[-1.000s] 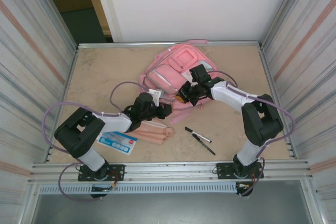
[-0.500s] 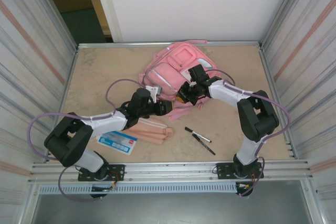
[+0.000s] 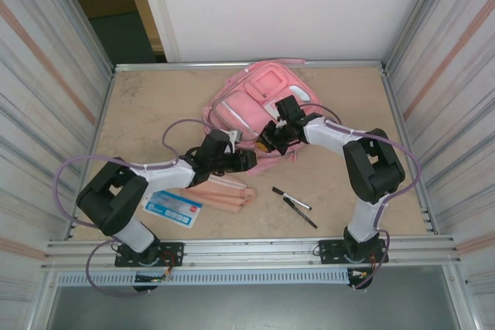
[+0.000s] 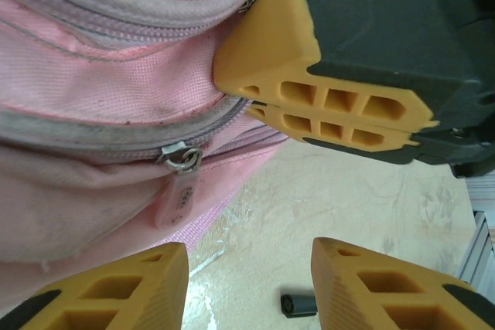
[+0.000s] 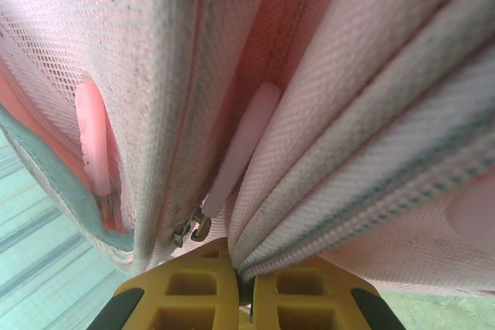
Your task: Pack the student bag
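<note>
Student bag (image 3: 249,106) lies at the far middle of the tabletop (image 3: 147,106). The right hand (image 3: 268,142) stays clamped on a fold at its near edge. The left hand (image 3: 246,161) has reached in beside it and has spread; it now stands open and holds nothing, with a zip pull (image 4: 179,191) just ahead. It looks to be lining up to open that pocket, so packing seems not yet begun. Nearer lie a pink pencil pouch (image 3: 232,197), two pens (image 3: 291,198) and a blue-and-white card (image 3: 172,210). Striped curtains close both sides, with a white wall (image 3: 294,5) behind.
</note>
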You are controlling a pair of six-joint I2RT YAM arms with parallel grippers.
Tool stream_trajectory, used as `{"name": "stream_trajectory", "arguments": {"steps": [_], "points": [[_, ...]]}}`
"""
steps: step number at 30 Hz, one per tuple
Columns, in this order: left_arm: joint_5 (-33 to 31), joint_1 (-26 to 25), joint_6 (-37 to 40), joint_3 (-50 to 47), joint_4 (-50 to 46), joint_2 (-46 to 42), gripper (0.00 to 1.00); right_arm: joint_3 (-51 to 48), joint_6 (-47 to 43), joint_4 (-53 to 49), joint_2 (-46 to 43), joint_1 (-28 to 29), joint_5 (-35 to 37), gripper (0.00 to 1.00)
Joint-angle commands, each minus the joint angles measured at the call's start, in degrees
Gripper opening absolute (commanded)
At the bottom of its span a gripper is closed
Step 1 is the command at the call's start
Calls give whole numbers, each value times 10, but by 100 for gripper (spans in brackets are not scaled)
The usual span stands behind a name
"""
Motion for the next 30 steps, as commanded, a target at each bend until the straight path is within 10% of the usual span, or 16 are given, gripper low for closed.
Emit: {"name": "stream_trajectory", "arguments": {"steps": [1, 18, 30], "points": [[-25, 2, 5, 26, -20, 13, 46, 18, 19, 18, 6, 15, -30, 0], [-256, -13, 18, 126, -235, 61, 42, 18, 51, 19, -36, 51, -22, 0], [-255, -13, 26, 107, -242, 28, 1, 16, 45, 12, -46, 45, -17, 0]]}}
